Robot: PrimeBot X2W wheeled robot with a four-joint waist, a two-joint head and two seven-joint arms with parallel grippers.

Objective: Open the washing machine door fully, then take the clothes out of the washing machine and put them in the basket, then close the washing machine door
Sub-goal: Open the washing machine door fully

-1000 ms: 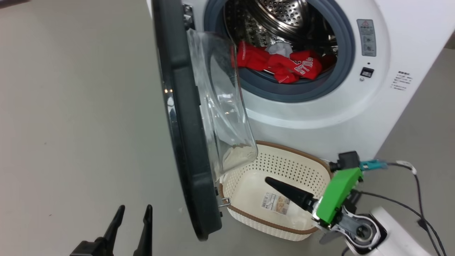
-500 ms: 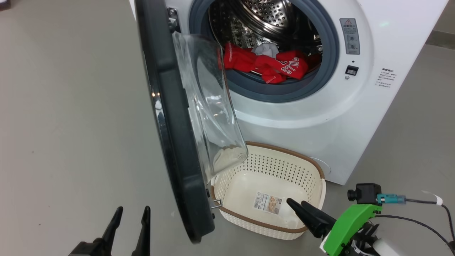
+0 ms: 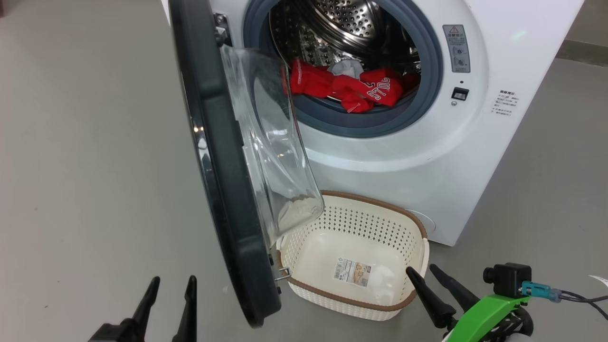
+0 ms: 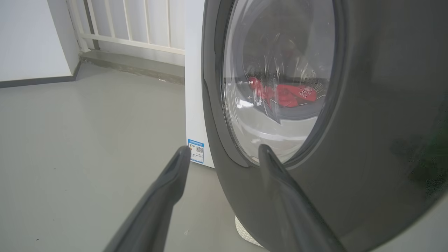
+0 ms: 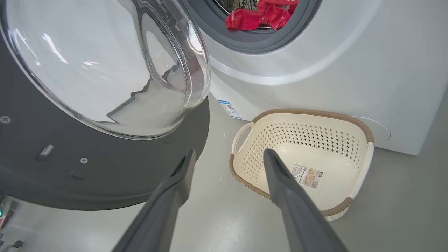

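Clearly, in the head view, the left gripper (image 3: 173, 280) is hovering low with its two fingers spread apart and nothing between them, and the washing machine door (image 3: 228, 190) is standing edge-on just to its right, swung out roughly square to the washing machine (image 3: 427, 156). The right gripper (image 3: 422, 269) is also gaping empty, its tips hanging just beside the near right corner of the basket (image 3: 375, 202), with the red clothes (image 3: 351, 88) lying well ahead of it and higher, heaped at the lip of the steel drum. In the left wrist view, the left gripper (image 4: 223, 148) is pointing at the door's glossy outer rim, close ahead and to its right, and the clothes (image 4: 287, 96) are showing through the glass. In the right wrist view, the right gripper (image 5: 229, 152) is looking over the empty basket (image 5: 315, 112) just ahead to its right, while the door's bulging glass is looming ahead to its left. Judging by this, the door-opening step is finishing, though the door may need swinging wider; next, the right gripper is likely needing to rise forward into the drum mouth, staying clear of the glass, and pinch the red fabric.
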